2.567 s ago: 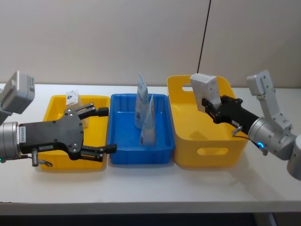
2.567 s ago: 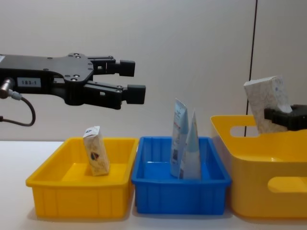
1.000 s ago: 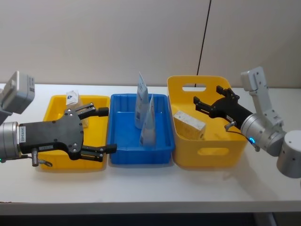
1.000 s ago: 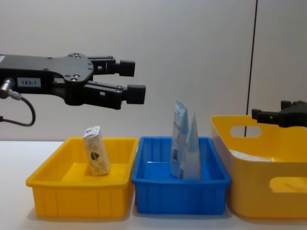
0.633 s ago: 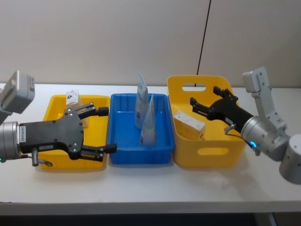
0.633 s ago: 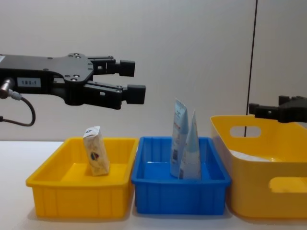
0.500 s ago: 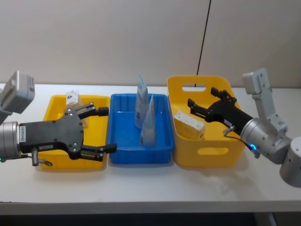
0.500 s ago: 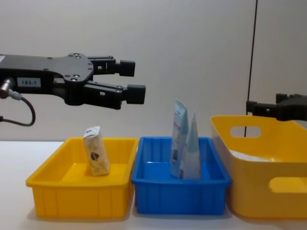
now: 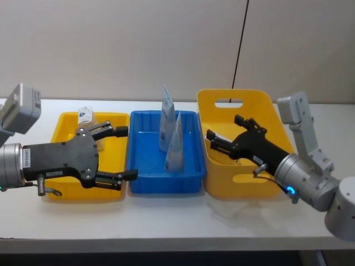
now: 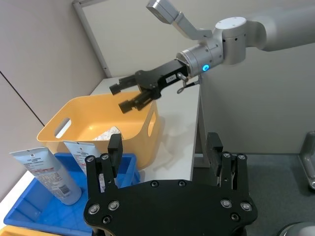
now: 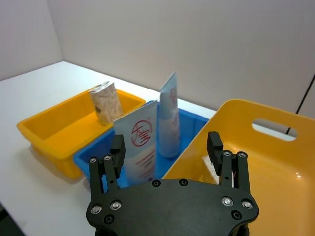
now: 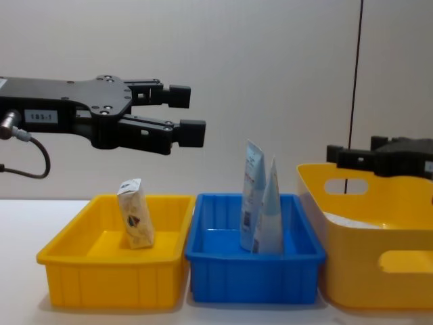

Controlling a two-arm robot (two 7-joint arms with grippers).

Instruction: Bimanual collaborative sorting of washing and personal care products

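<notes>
Grippers both spread, empty. On right, right gripper [image 9: 223,128] hovers over tall yellow bin [image 9: 249,178], toward side nearest blue bin [image 9: 166,187]. Whitish soft pack [image 10: 107,137] lies inside tall yellow bin, below right gripper, not touching it. Two squeeze tubes [image 9: 168,117] stand upright in blue bin, just beside each other. Small beige pack [image 9: 85,115] stands at back of low yellow bin [image 9: 62,126]. On left, left gripper [image 9: 127,153] hangs high above low yellow bin, fingers pointing toward blue bin. Three bins in row on bench [image 9: 166,219].
</notes>
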